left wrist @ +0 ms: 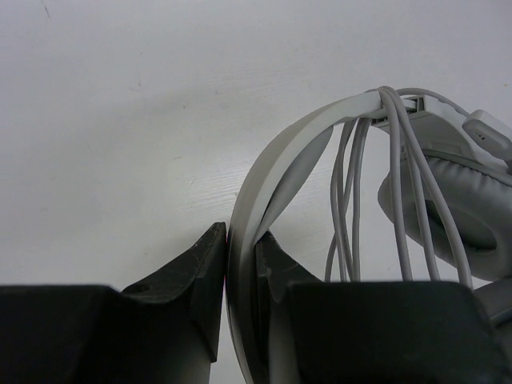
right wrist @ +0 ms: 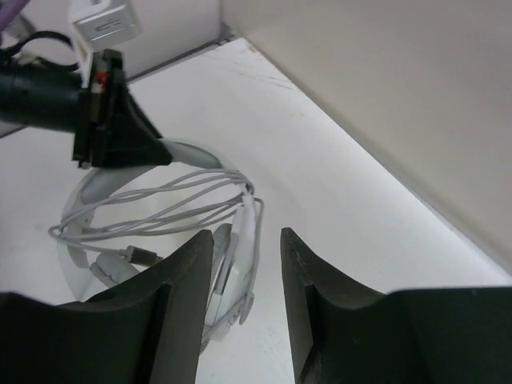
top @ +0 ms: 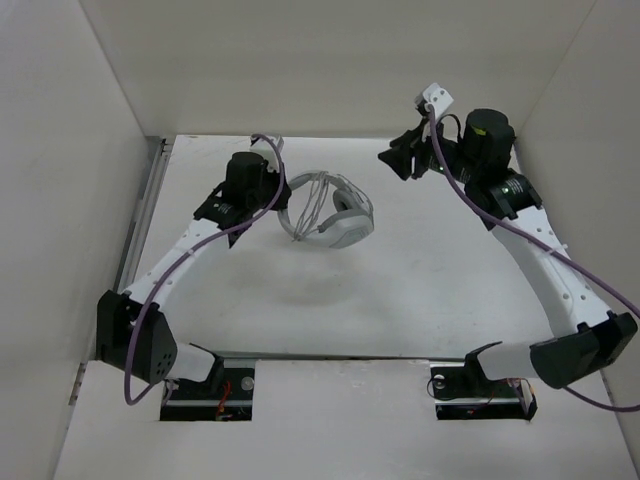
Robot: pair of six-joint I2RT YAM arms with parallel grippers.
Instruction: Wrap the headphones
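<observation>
headphones (top: 335, 222): held up above the white desk (top: 400, 300) by the left end effector, just above the middle of the top view, ear cups towards the right, headband arc towards the left.
headband (left wrist: 282, 150): white and curved; in the left wrist view it rises from the bottom centre and bends over to the upper right.
cord (left wrist: 353, 184): thin and grey, looped several times over the headband; its strands hang down side by side in the right half of the left wrist view.
ear cup (left wrist: 468, 204): grey and padded, at the right edge of the left wrist view, behind the cord strands.
left end effector (left wrist: 240, 244): pressed together on the headband, one black finger on each side of the white band, touching it.
right end effector (right wrist: 246, 236): fingers spread with nothing between them; in the top view it hangs at the upper right, raised and well apart from the headphones.
right wrist view: looks down on the headphones from above; the cord loops cross the headband arc, and the left end effector shows at the upper left, on the band.
purple cable (top: 200, 245): runs along the left arm.
</observation>
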